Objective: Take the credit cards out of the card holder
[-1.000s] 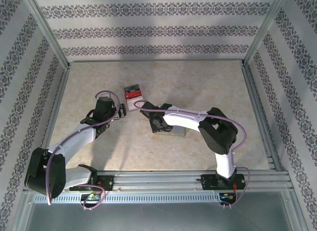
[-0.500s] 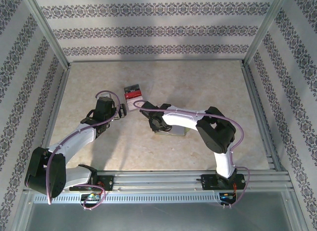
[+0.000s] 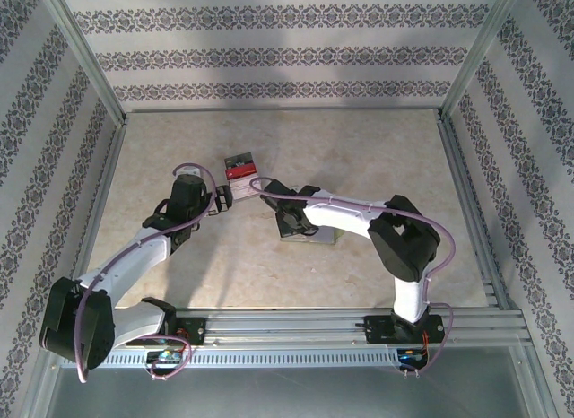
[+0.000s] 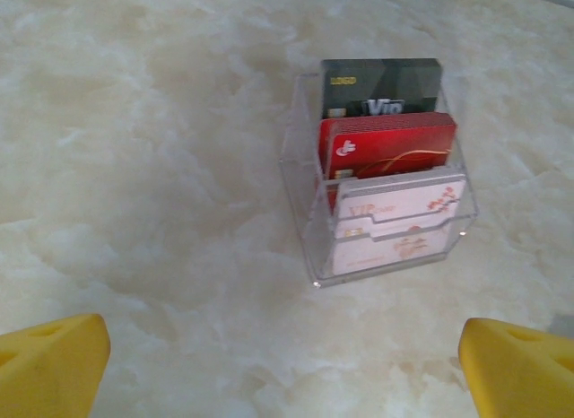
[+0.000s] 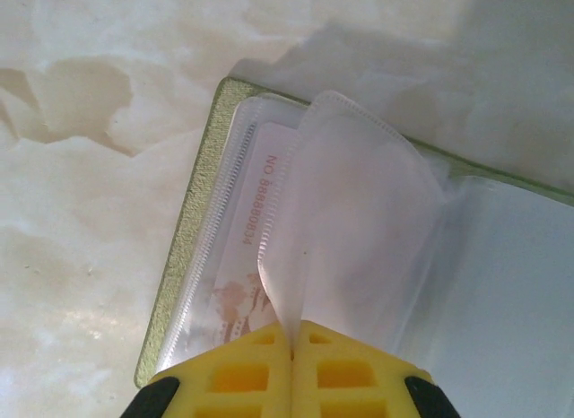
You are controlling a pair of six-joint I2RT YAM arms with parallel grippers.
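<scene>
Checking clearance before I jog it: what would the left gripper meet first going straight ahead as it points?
Most likely the clear stand holding the credit cards, slightly right of centre ahead of the open left gripper. Bare table lies before it, though depth is hard to judge.

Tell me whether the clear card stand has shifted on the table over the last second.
No. The clear card stand sits just as far from the table's back edge as before.

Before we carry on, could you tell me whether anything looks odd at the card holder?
Yes: the right gripper is shut on a clear sleeve of the card holder, bowing it upward, while a card lies beneath.
</scene>
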